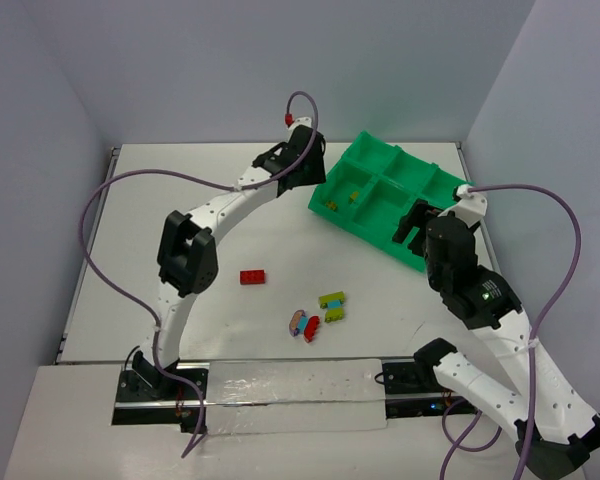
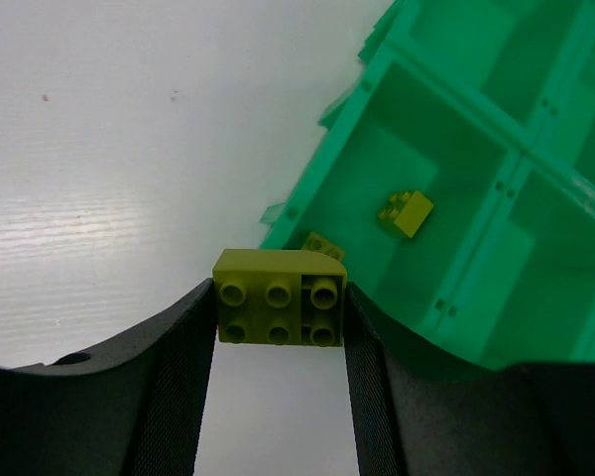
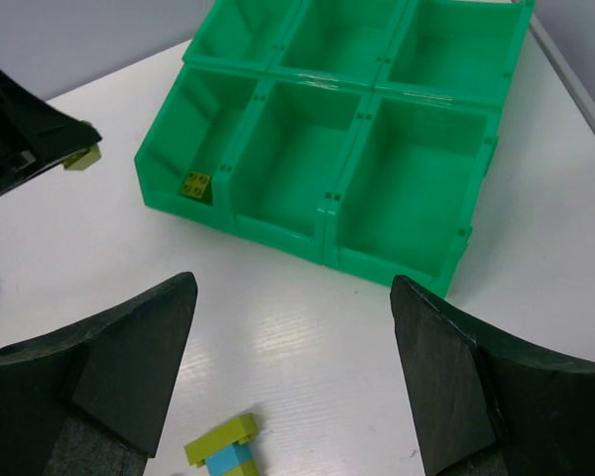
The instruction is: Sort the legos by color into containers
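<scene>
The left gripper (image 2: 280,327) is clamped on an olive brick (image 2: 278,309) at the corner of the tray (image 2: 521,159), 12 o'clock on the table (image 1: 180,200); the right gripper (image 3: 293,367) stands apart, empty; released here, the brick may fall outside.

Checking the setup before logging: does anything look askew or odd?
The tray sits turned at an angle to the table edges. An olive brick rests on a cyan brick, two colors stacked.
</scene>
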`<action>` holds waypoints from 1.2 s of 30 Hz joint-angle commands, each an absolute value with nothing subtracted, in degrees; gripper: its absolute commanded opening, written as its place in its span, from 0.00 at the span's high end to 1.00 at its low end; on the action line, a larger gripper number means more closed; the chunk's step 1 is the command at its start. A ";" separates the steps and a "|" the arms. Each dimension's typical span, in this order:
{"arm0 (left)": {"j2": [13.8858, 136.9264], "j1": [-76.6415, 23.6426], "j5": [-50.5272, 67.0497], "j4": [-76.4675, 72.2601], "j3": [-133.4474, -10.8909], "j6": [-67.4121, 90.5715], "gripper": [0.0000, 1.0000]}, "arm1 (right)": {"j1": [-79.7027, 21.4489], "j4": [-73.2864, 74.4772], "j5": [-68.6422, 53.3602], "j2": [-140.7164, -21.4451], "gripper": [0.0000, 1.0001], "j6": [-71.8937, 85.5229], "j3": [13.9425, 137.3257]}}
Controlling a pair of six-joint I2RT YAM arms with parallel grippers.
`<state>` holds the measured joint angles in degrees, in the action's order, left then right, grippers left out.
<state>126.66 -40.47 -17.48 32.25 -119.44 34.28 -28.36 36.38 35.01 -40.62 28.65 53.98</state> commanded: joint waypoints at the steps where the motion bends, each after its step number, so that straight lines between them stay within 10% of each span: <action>1: 132.41 -41.05 -12.03 28.85 -129.03 31.62 0.62 | -28.48 36.47 38.82 -40.50 0.14 29.80 55.60; 11: 141.72 -41.15 -5.60 21.70 -136.63 33.02 0.59 | -28.48 35.55 38.94 -43.14 0.14 29.24 55.71; 20: 144.16 -41.22 -3.55 21.33 -138.53 33.75 0.16 | -28.42 34.13 37.09 -45.23 0.14 28.58 54.84; 36: 109.63 -39.47 -20.42 32.02 -108.31 29.85 0.16 | -28.48 39.76 34.29 -48.58 0.14 28.55 62.36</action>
